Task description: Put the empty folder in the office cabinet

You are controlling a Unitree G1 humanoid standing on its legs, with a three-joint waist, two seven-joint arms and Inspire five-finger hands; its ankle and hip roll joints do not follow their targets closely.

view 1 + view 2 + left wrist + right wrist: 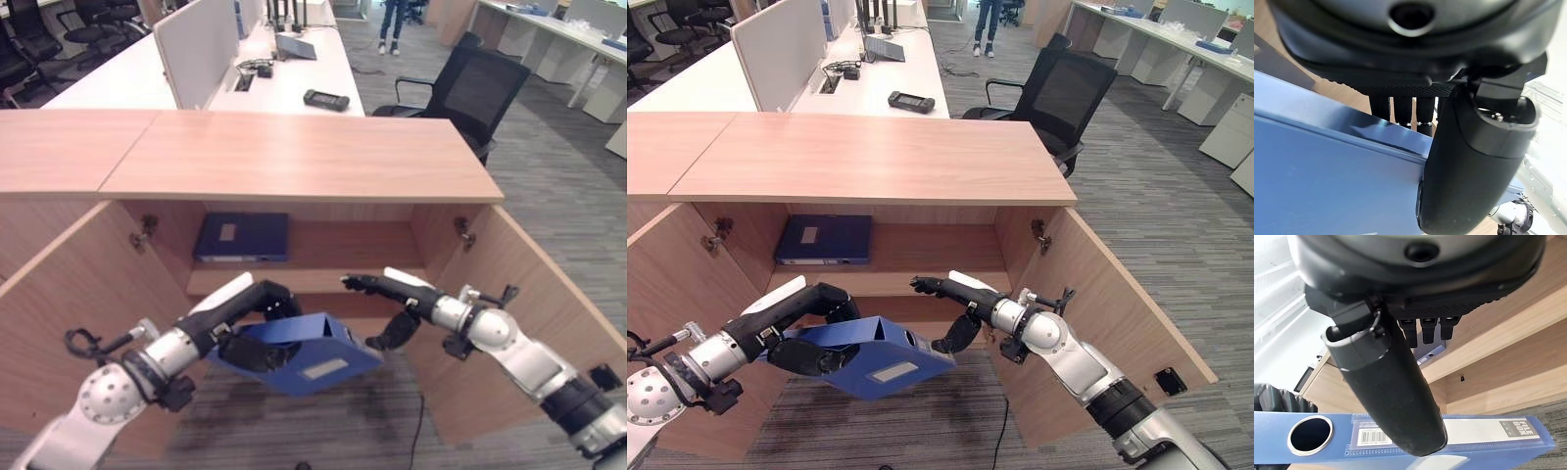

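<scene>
The blue folder (299, 354) hangs in the lower centre of the frame, just in front of the open office cabinet (294, 157), tilted so its labelled spine faces up and out toward me and its far end points at the lower compartment. The left hand (253, 328) comes in from the lower left and is clamped on the folder's near end, fingers over the top and thumb curled under, which keeps the weight steady while the free end is aimed at the opening. The right hand (387, 299) reaches in from the lower right with its fingers stretched straight out above the folder's far corner and its thumb hanging beside that corner; it looks relaxed rather than gripping, probably placed to guide or steady that end, though I cannot tell whether it touches the folder. A second blue folder (242, 236) lies flat on the upper shelf (343, 243), left of centre, so the lower space seems the likelier destination. Both doors (69, 304) stand swung wide, leaving the way in clear. The folder is not yet inside.
</scene>
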